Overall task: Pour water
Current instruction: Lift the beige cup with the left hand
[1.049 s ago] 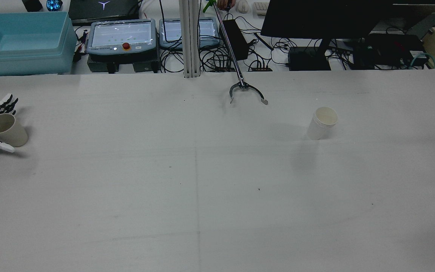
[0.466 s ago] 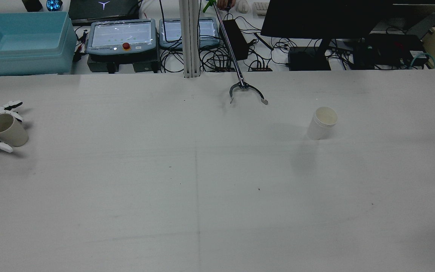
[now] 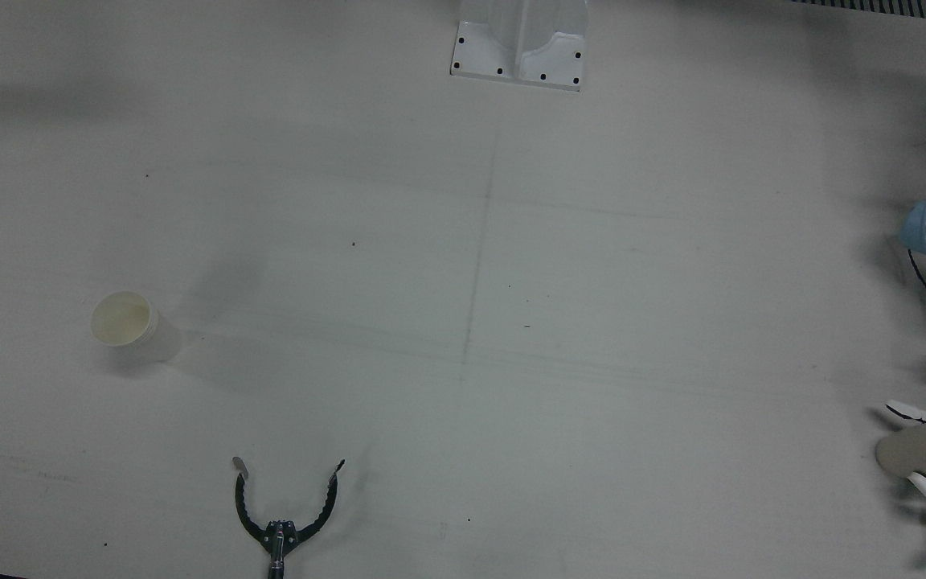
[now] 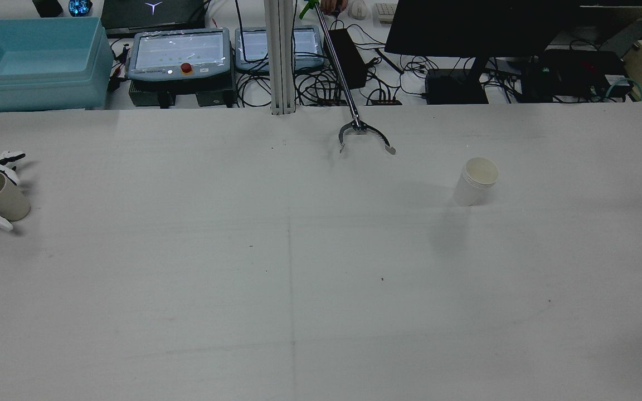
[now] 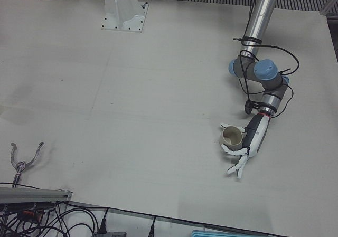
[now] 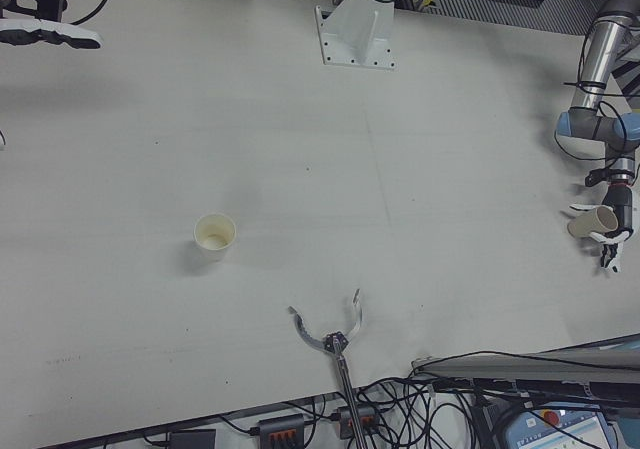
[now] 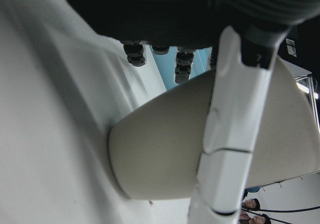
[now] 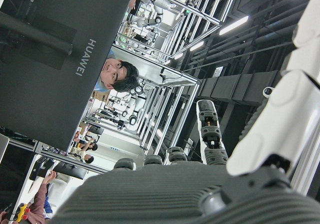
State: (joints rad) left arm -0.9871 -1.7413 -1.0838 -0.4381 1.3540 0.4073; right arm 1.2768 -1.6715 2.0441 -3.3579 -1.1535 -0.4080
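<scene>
My left hand [image 5: 248,144] holds the beige cup [image 5: 231,137], fingers [image 7: 235,134] wrapped round its wall, cup standing upright at the far left edge of the rear view. White cup [image 4: 476,181] stands upright, right of centre there, well apart. My right hand [image 6: 40,14] sits upper left in the right-front view, fingers spread, holding nothing. Reacher tool [image 4: 361,133] lies top centre on the table [image 4: 298,267].

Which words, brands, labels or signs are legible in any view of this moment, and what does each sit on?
"HUAWEI": on the dark monitor back in the right hand view, running sideways.
Y-shaped glowing logo, no letters: on the laptop lid in the rear view.
Teach pendant screens: content too small to read.
Beige cup and white cup: no print visible.
</scene>
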